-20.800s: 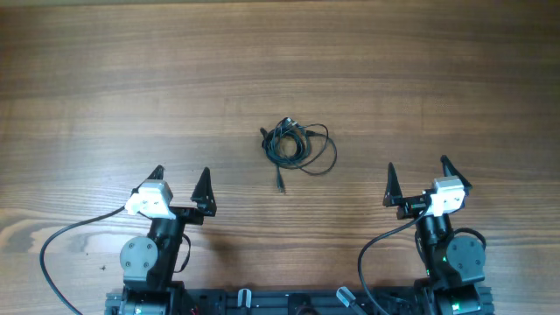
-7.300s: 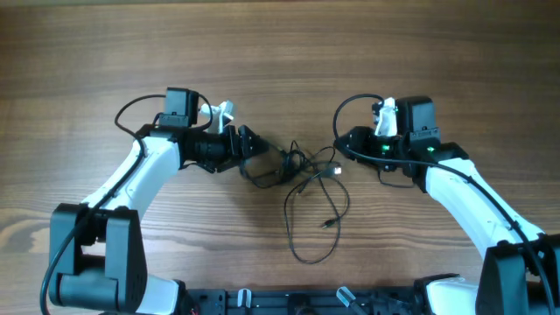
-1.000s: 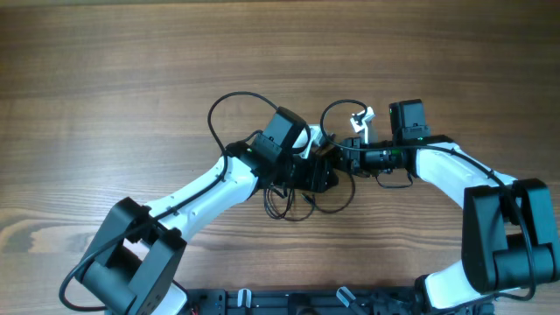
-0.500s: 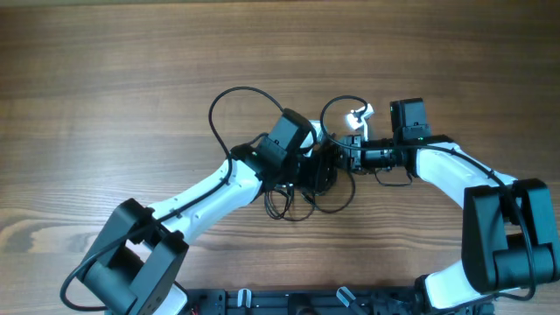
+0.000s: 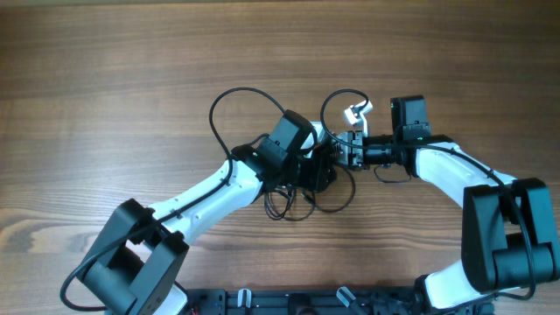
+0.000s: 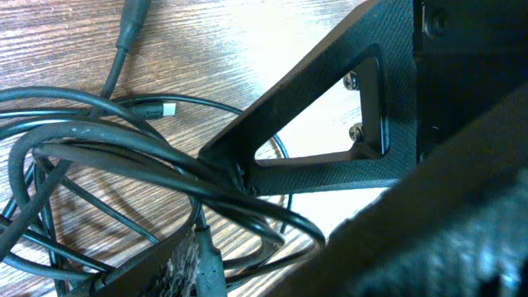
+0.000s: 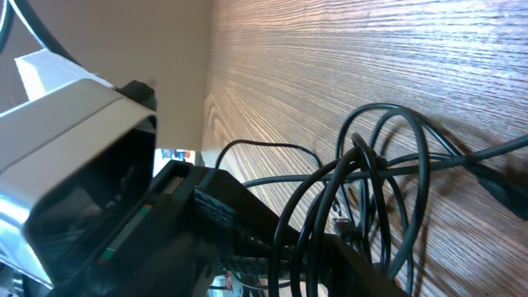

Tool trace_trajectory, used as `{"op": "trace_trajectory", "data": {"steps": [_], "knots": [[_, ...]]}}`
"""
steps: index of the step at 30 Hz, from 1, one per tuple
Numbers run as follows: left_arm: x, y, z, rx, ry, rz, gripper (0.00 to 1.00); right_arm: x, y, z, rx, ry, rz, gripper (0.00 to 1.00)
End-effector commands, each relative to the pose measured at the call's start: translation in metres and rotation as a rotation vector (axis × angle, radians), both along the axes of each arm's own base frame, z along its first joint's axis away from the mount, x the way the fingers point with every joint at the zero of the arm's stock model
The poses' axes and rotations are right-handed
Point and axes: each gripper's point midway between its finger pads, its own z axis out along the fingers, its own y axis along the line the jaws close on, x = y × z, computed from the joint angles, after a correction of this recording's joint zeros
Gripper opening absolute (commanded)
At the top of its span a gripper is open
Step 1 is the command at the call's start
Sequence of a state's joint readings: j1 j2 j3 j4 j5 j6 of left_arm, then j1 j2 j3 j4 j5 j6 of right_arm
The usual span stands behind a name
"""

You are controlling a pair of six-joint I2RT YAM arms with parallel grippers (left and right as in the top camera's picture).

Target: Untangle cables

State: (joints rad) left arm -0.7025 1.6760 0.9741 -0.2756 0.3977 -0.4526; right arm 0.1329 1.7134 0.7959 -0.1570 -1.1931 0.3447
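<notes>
On the table point(image 5: 105, 70), cables point(image 6: 124, 144) tangled, thin black overlapping loops

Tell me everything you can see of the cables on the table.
The cables are thin, dark, rubbery-looking wires, bunched in overlapping loops near the middle of the wooden table. A small plug end shows. Strands pass the fingers of the left gripper, and the right gripper crowds the bunch; whether either pinches them is unclear.

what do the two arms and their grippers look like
Both arms have white shells with black joints: left arm, right arm. Each trails a thick black cable loop. The left gripper has black triangular open-frame fingers with small screws.
</notes>
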Motion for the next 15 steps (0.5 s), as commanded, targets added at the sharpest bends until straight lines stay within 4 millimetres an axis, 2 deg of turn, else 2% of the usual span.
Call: {"op": "trace_trajectory", "data": {"steps": [1,3,6,8,9,11,13,15], "knots": [[0.009,0.000,0.000,0.005,-0.026,0.026,0.52,-0.016,0.013,0.022,0.141,0.017,0.099,0.50],[0.009,0.000,0.000,0.005,-0.027,0.026,0.48,-0.017,0.014,0.033,0.198,-0.013,0.131,0.50],[0.013,0.002,0.000,0.018,-0.040,0.039,0.29,-0.017,0.014,0.033,0.198,-0.013,0.132,0.50],[0.017,0.004,0.001,0.013,-0.049,0.049,0.19,-0.017,0.014,0.033,0.197,-0.014,0.132,0.50],[0.019,0.006,0.001,0.013,-0.049,0.056,0.11,-0.017,0.014,0.033,0.197,-0.014,0.131,0.50],[0.024,0.011,0.002,0.008,-0.036,0.090,0.04,-0.016,0.014,0.031,0.189,-0.015,0.127,0.50],[0.032,0.022,0.007,0.006,-0.034,0.123,0.04,-0.005,0.011,0.012,0.073,-0.005,0.055,0.51],[0.034,0.033,0.015,0.008,-0.032,0.149,0.04,0.011,-0.003,-0.023,-0.131,0.041,-0.079,0.54]]}}
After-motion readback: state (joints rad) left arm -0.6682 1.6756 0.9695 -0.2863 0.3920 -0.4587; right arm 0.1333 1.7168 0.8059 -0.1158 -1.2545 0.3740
